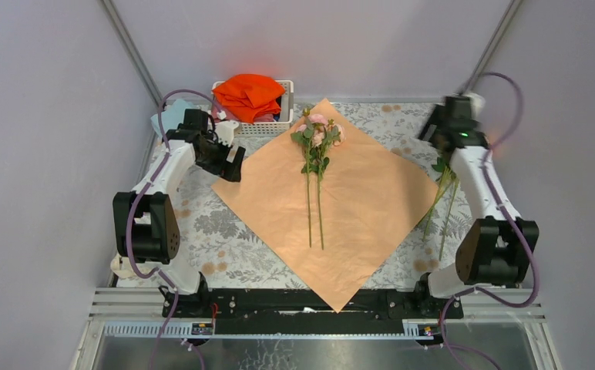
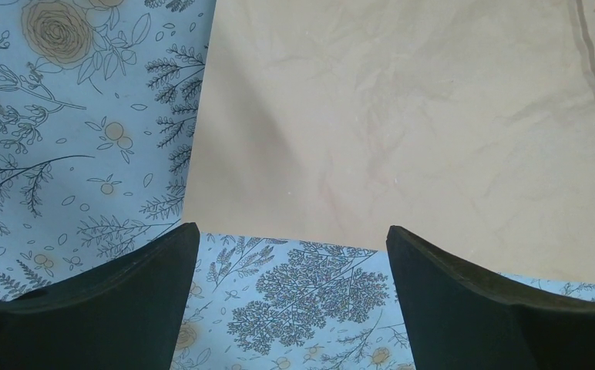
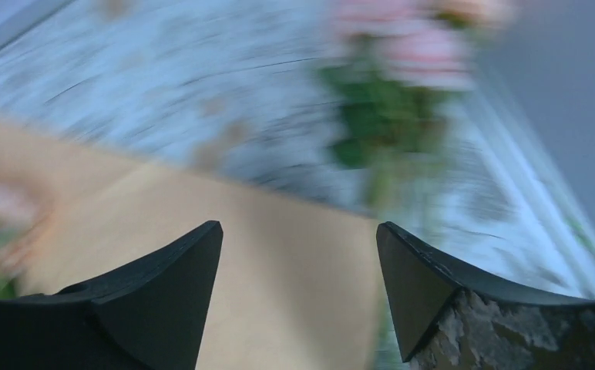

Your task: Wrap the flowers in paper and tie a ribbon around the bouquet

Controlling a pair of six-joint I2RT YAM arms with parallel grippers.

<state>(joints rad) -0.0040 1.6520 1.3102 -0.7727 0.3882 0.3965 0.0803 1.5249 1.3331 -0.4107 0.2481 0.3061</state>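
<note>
my right claw [image 3: 298, 225] is wide with nothing in it, and the flowers [image 1: 441, 179] lie right under my arm, stems running far to near.

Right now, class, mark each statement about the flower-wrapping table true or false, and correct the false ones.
1. The paper lies peach side up. True.
2. All the flowers lie on the paper. False: more stems lie on the tablecloth by its right corner.
3. The white basket holds an orange cloth. True.
4. The jaws of the left arm grip the paper. False: they stand open and empty beside its left corner.
</note>
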